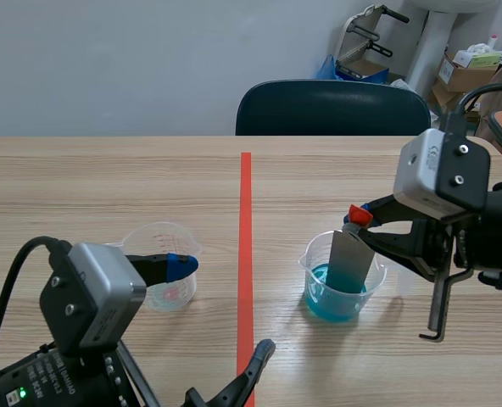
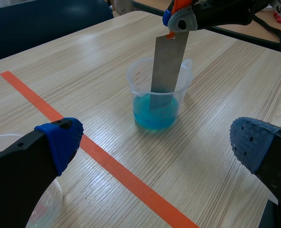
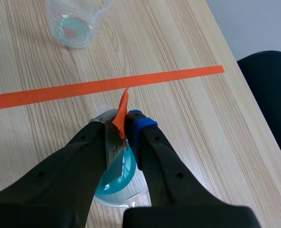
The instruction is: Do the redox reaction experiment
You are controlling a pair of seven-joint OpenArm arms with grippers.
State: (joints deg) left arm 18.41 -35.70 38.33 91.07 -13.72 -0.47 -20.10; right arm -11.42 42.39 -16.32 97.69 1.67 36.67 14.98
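The right gripper pinches a metal strip by its orange-taped top, lower end dipped in a beaker of blue liquid, while the left gripper hangs spread, one finger over a second beaker.

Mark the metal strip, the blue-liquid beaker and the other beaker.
metal strip (image 2: 168,66), left wrist view, flat face.
blue-liquid beaker (image 2: 139,83), left wrist view, clear wall.
other beaker (image 1: 153,240), scene view, upper wall.
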